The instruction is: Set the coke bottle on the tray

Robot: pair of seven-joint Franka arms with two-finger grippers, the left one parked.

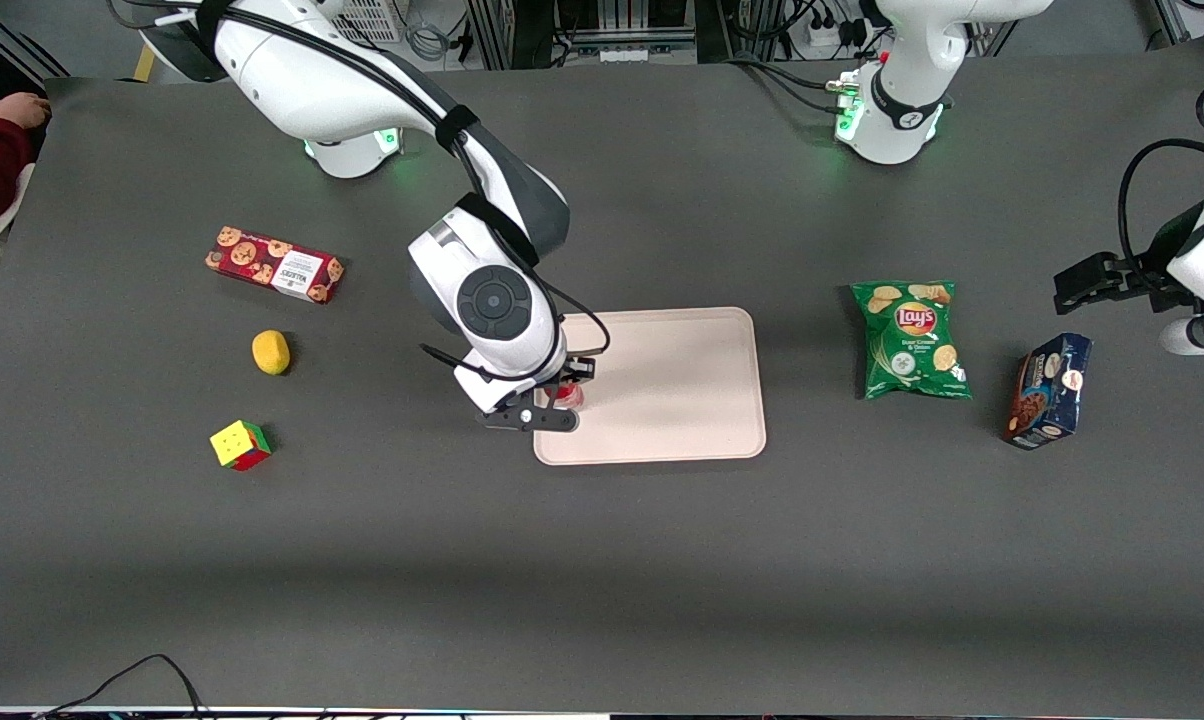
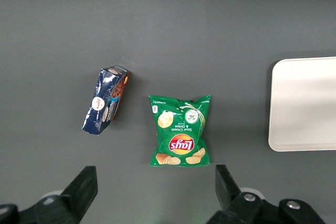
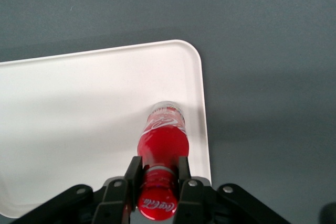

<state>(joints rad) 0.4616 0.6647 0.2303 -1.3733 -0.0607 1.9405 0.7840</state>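
Observation:
The coke bottle [image 3: 162, 140] is a small red bottle with a red cap, white script and a clear base. My right gripper [image 3: 157, 174] is shut on its neck, one finger on each side just under the cap. The clear base stands over the pale beige tray [image 3: 79, 108], close to the tray's rim; whether it touches the surface I cannot tell. In the front view the gripper [image 1: 560, 398] hangs over the tray [image 1: 672, 385] at the working arm's end, and only a bit of red bottle [image 1: 568, 393] shows below the wrist.
A red cookie box [image 1: 274, 264], a yellow lemon-like object [image 1: 271, 352] and a colour cube [image 1: 239, 444] lie toward the working arm's end. A green Lay's bag [image 1: 911, 339] and a dark blue box [image 1: 1048, 389] lie toward the parked arm's end.

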